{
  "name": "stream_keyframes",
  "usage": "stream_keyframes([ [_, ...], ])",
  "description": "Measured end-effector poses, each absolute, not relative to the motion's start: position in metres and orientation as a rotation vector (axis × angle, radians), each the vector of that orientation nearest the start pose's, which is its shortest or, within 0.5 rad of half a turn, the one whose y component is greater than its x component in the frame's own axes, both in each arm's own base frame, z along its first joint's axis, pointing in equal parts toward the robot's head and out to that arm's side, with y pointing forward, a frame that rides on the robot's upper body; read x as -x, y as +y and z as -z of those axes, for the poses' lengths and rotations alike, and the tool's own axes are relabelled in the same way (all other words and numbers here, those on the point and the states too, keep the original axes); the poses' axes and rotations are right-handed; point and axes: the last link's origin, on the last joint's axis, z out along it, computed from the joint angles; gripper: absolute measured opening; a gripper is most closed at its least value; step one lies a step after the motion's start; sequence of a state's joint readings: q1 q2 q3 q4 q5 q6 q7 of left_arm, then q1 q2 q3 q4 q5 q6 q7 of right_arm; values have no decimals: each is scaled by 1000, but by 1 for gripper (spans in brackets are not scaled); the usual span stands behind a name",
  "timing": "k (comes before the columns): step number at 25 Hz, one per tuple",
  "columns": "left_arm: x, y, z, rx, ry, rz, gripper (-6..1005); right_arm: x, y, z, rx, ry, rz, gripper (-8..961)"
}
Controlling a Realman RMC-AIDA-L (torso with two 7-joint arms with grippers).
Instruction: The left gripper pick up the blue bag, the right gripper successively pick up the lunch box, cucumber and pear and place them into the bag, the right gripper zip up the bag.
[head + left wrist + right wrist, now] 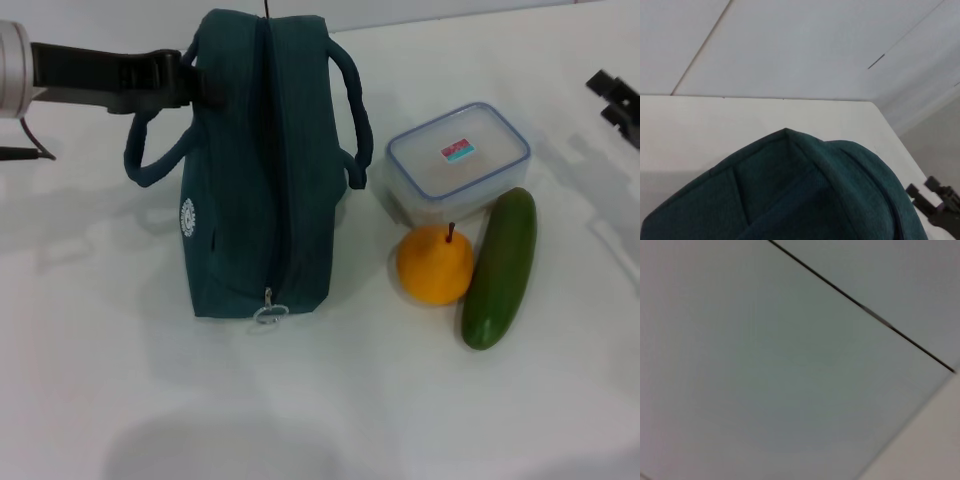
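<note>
Head view: left hand (190,78) at ten o'clock grips the blue bag (262,170), upright mid-bench (120,380), unzipped. Lunch box (458,160), pear (434,264), cucumber (500,266) cluster at three o'clock. Right hand (618,100) at two o'clock; its state I cannot tell.
</note>
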State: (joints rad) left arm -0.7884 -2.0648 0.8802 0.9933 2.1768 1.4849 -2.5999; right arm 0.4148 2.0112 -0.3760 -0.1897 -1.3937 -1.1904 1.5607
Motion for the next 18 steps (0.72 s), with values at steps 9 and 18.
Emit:
stream_keyframes([
  [9,145,410,-29,2516,-1487,467,45,-361,337,-19,1399,1559,-1286,673],
  [18,145,412,-30,2511,-1469,472,45,-345,340,1,1441,1619,-1313,670],
])
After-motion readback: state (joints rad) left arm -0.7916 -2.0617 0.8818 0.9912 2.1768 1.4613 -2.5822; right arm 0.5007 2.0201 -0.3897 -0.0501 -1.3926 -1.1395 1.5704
